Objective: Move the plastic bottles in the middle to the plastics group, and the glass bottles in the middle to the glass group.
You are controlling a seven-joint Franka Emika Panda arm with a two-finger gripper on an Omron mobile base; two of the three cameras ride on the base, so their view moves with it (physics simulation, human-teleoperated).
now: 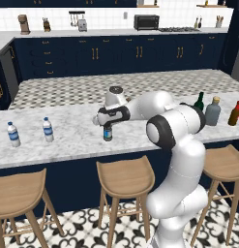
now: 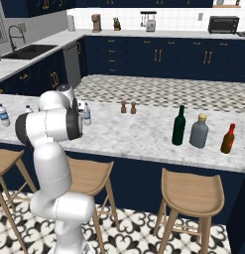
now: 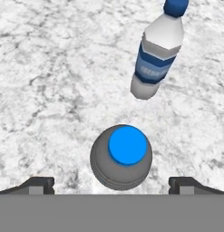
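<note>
A: Marble worktop (image 1: pixel 67 140), grey-veined. Dark smoky-grey bottle (image 3: pixel 121 157) with a blue cap stands upright directly below the hand, seen from above in the hand view.

B: Fingers (image 3: pixel 111 183)?

A: Spread wide, released, nothing between them. The two tips sit either side of the grey bottle, apart from it. In the left base view the fingers (image 1: pixel 107 127) hang just over that bottle (image 1: pixel 108 132).

B: Second small bottle?

A: Clear bottle with blue-and-white label (image 3: pixel 157 56), blue cap, upright, near the grey one. In the right base view it (image 2: pixel 87 114) shows just beside the arm.

B: Plastics group?

A: Two small clear water bottles (image 1: pixel 14 134) at the left end of the worktop, standing near each other, well apart from the hand.

B: Glass side?

A: Dark green wine bottle (image 2: pixel 179 126) upright, just beside the squat grey-blue bottle (image 2: pixel 199 131) with the tan stopper; slim amber-red bottle (image 2: pixel 227 139) near it, further right. All three stand well apart from the hand.

B: Anything else on the worktop?

A: Two small brown shakers (image 2: pixel 128 107) side by side, towards the far edge.
</note>
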